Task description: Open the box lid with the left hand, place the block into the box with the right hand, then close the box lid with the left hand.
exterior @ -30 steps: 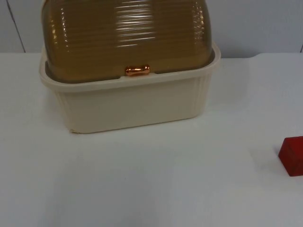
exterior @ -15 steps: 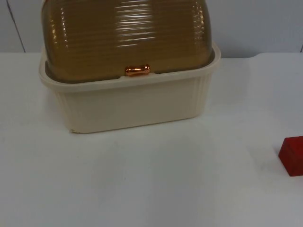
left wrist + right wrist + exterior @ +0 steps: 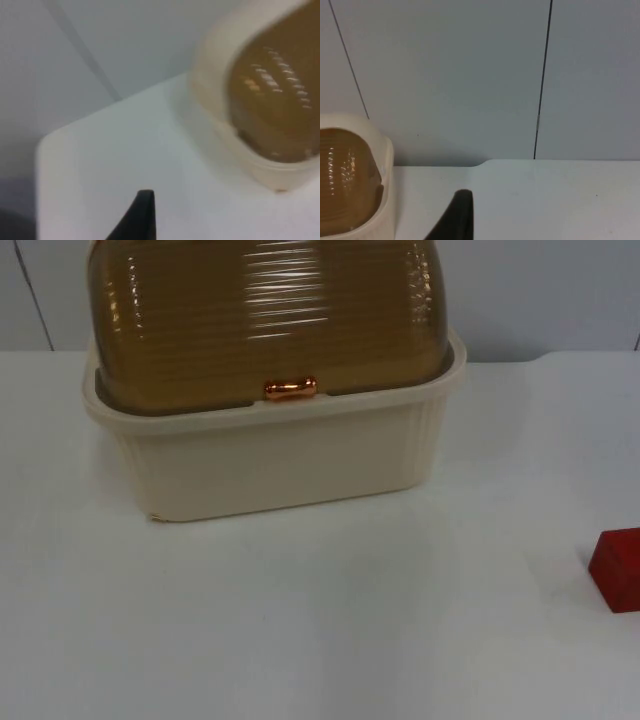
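Note:
A cream box (image 3: 270, 465) stands at the back left of the white table. Its brown ribbed see-through lid (image 3: 265, 320) is down, with a copper handle (image 3: 290, 389) at the front rim. A red block (image 3: 617, 570) lies at the table's right edge, partly cut off by the picture. My left gripper (image 3: 142, 215) hovers over bare table beside the box's end (image 3: 270, 100), apart from it. My right gripper (image 3: 460, 215) is raised and faces the wall, and the box's other end (image 3: 350, 175) lies off to its side, well apart.
The grey partition wall (image 3: 540, 290) closes the table right behind the box. Open white table top (image 3: 320, 620) stretches in front of the box and between it and the block.

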Controlling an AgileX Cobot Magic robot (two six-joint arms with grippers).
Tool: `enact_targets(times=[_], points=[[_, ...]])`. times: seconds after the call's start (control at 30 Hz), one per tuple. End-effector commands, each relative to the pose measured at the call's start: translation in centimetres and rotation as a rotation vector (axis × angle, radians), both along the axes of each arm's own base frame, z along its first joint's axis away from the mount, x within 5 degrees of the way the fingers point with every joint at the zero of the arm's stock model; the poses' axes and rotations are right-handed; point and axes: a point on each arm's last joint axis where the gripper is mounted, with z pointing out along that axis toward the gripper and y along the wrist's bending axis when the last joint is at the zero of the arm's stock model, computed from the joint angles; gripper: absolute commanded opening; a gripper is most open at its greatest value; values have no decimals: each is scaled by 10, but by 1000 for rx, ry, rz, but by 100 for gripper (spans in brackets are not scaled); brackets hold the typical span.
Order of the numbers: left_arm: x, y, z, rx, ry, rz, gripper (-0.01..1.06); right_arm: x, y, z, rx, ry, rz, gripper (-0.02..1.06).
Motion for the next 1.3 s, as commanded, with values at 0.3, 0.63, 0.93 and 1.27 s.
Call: enact_targets(times=[0.3,0.63,0.93,1.27], points=[[50,-101,-68,371,193,-439,105,-1,0,3,1,-18,3,93],[59,-199,-114,653,-64,-576,105,-1,-1,2,-22,-10,-9,93],[83,-217,-164,789,-75,-533,105,-1,-7,2,-106,-4,-48,93],[97,-229,-214,809,-58,-509,105,-1,-8,3,-123,-15,-58,93]])
